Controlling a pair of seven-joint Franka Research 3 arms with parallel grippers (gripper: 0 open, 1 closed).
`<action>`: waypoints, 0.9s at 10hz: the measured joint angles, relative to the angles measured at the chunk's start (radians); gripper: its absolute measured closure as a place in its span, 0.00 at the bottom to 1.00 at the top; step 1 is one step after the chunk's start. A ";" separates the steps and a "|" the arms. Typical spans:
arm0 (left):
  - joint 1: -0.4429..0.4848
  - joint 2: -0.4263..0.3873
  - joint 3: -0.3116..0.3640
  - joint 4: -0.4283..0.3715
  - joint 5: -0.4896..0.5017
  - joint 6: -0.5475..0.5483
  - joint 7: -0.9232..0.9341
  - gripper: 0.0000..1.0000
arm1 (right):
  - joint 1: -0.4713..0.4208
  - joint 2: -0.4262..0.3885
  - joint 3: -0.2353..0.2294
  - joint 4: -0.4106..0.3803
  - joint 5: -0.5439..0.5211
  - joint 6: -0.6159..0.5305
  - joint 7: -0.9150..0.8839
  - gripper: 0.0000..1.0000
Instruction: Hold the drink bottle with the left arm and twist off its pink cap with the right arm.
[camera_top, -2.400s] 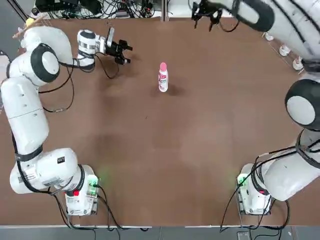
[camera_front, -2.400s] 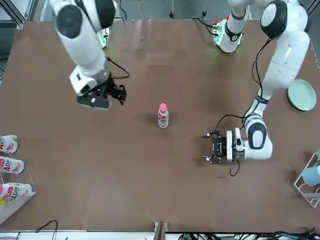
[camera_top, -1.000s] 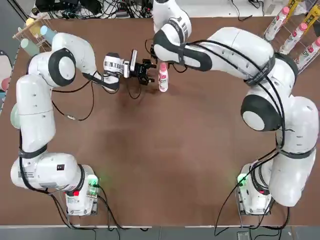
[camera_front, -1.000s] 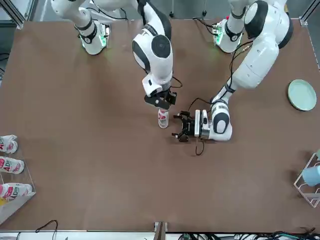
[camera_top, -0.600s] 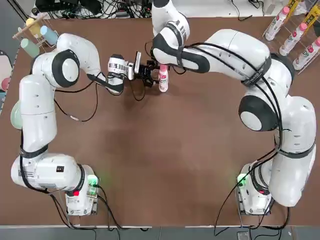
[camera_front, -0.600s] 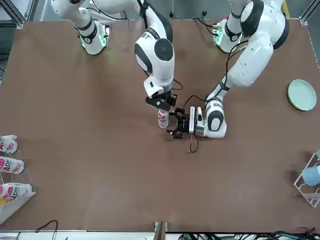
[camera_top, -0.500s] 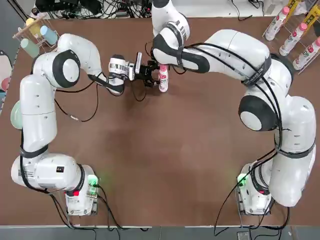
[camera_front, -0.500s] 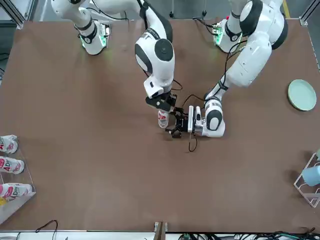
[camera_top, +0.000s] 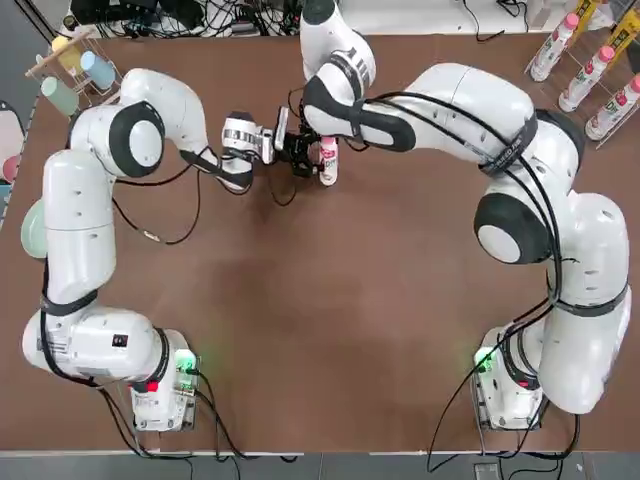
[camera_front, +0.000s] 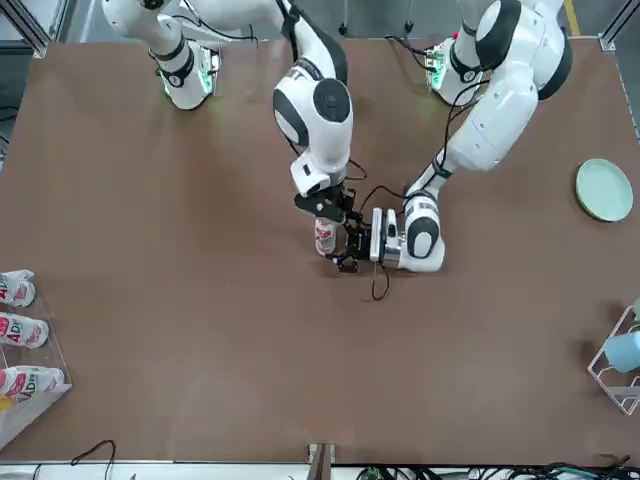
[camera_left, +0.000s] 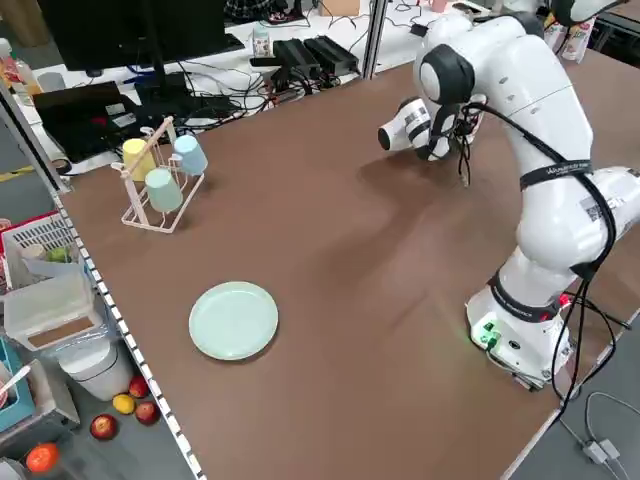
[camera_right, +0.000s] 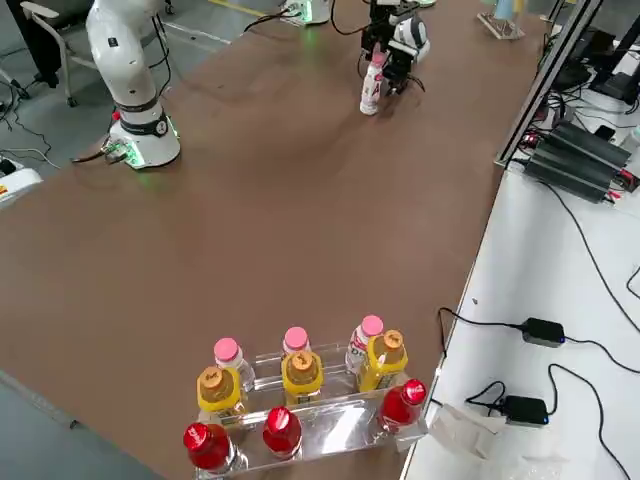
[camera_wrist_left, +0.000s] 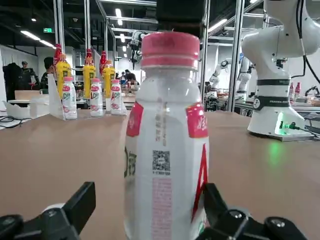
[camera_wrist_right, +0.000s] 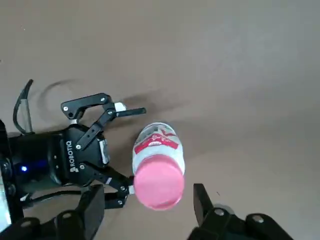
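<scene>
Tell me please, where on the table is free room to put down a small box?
The widest free patch of the table lies between the two arm bases, below the bottle. Another lies between the green plate and the cup rack. It is crowded around the bottle, where the left gripper and right gripper meet.

On my feeds I see a glossy pink plastic screw cap (camera_wrist_right: 160, 182), a white plastic drink bottle (camera_wrist_left: 165, 165) with red-pink label patches and a black-and-white checkered code, and a plain brown tabletop (camera_top: 300, 330).
</scene>
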 joint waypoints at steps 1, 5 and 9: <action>-0.006 0.000 0.001 0.000 -0.006 0.000 0.000 0.04 | 0.001 0.000 0.000 0.001 -0.010 0.001 0.000 0.19; -0.034 0.000 0.001 -0.001 -0.033 0.000 0.000 0.04 | 0.003 0.002 0.000 -0.003 -0.012 -0.001 -0.001 0.19; -0.053 0.000 0.003 -0.002 -0.054 0.000 0.009 0.07 | 0.008 0.004 0.000 -0.014 -0.013 -0.002 -0.007 0.19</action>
